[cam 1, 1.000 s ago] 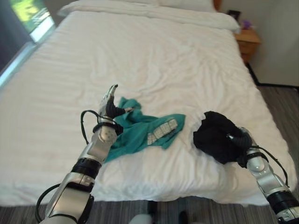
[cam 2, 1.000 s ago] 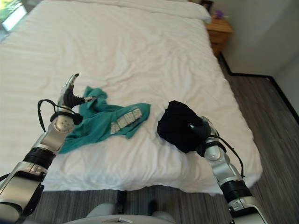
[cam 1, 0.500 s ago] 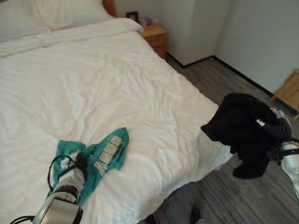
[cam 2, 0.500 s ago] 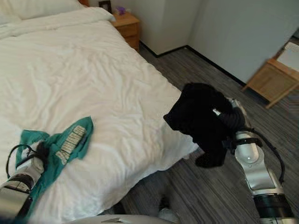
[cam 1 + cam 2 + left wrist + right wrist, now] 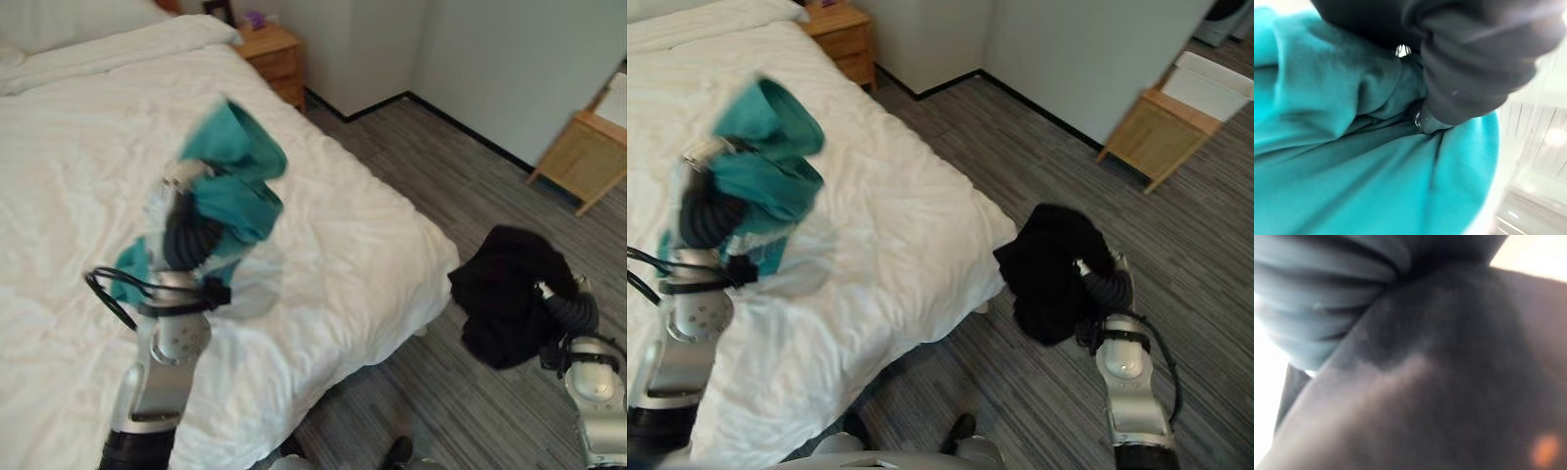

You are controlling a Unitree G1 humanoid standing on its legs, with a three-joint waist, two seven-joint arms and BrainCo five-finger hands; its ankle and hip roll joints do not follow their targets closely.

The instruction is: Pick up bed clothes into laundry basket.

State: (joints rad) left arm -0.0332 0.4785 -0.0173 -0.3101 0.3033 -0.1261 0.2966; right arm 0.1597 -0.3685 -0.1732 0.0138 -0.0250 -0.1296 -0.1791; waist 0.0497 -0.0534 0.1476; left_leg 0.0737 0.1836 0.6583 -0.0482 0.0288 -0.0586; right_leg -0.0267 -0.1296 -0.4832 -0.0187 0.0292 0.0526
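A teal garment [image 5: 235,166] is bunched up in the air above the white bed [image 5: 333,225], lifted off the sheet. My left hand [image 5: 186,235] is raised under it, fingers curled into the cloth; its wrist view shows teal folds [image 5: 1352,161] pressed against the dark cover. A black garment [image 5: 505,299] hangs over the grey floor, to the right of the bed's corner. My right hand [image 5: 570,311] grips it from behind, fingers buried in the fabric. The right wrist view shows dark cloth [image 5: 1449,382] up close.
A wooden nightstand [image 5: 279,59] stands by the bed's head against the wall. A low wooden side table [image 5: 588,157] with a white box [image 5: 1215,83] on it is at the far right. Striped grey floor [image 5: 460,176] lies between bed and wall.
The camera has kept swinging right. My left hand has lifted the teal garment off the sheet into the air. My right hand has carried the black garment higher, over the floor.
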